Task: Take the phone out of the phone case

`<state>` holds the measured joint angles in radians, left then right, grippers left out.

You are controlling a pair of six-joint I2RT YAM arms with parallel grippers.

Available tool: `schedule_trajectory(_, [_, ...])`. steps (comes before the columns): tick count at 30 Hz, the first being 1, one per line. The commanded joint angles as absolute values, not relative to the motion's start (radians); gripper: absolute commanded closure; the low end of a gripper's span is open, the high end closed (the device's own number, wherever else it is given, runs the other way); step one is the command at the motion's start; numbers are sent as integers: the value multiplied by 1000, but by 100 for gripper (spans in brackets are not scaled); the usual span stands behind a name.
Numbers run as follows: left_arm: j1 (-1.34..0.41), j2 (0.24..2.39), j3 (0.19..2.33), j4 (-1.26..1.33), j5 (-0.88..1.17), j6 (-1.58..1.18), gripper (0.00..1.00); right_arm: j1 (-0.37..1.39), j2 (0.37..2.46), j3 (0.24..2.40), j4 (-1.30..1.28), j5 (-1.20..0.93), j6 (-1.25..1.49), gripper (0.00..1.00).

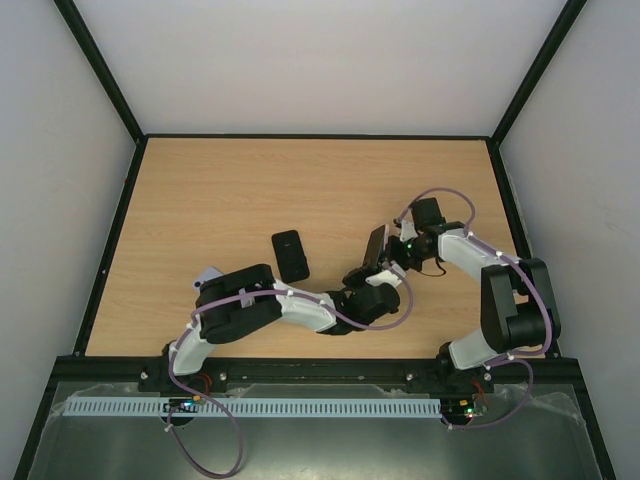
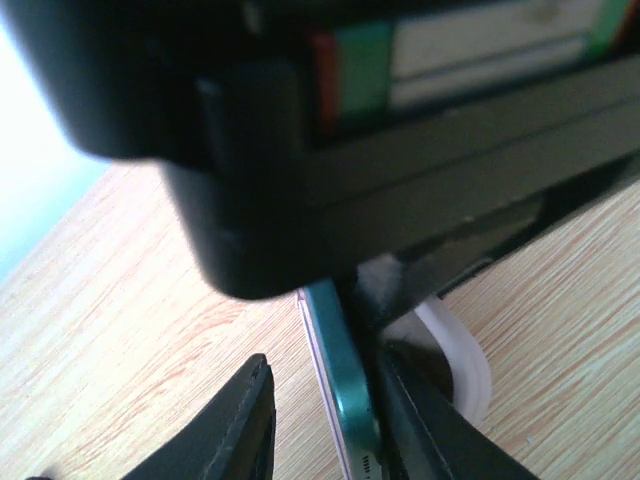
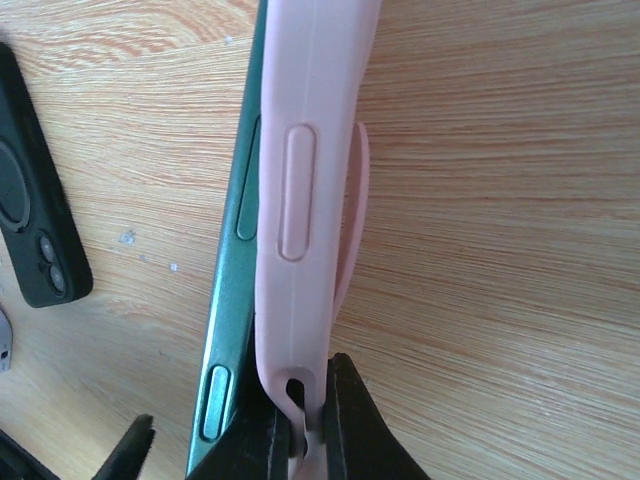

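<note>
Phone [image 1: 377, 245], dark green along its side, is held up on edge between the two grippers, right of the middle of the wooden table [image 1: 250, 190], about halfway between the far and near edges. Whether its lower end touches the wood cannot be told.

It still sits partly in a pink case [image 3: 295, 200]. In the right wrist view the case's long side has come away from the phone's edge, so the green side and its two buttons show bare beside the pink wall. A thin pink loop stands out from the case's back.

The right gripper [image 3: 300, 428] reaches in from the right edge of the table. Its fingers are closed tightly, pinching the rim of the pink case at one end.

The left gripper [image 2: 325, 400] reaches across from the near left corner. Its fingers are spread, one on each side of the phone. One finger lies against the phone. The other stands apart, with bare wood showing in the gap.

A black case [image 1: 290, 255] lies flat near the middle of the table, left of the phone and apart from both grippers. Its camera cut-out faces up.
</note>
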<state>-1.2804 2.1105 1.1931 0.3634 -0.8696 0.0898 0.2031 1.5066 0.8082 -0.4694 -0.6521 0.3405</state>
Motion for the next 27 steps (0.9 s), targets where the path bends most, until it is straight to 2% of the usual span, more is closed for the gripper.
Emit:
schedule_trajectory(1, [-1247, 2086, 1136, 386, -969, 56, 78, 209, 1508, 824, -530, -665, 313, 98])
schedule_trajectory(9, [-1223, 2005, 1031, 506, -938, -32, 96, 209, 1460, 825, -500, -552, 296, 98])
schedule_trajectory(27, [-1209, 1792, 789, 748, -851, -193, 97, 210, 1387, 864, -480, -331, 250, 98])
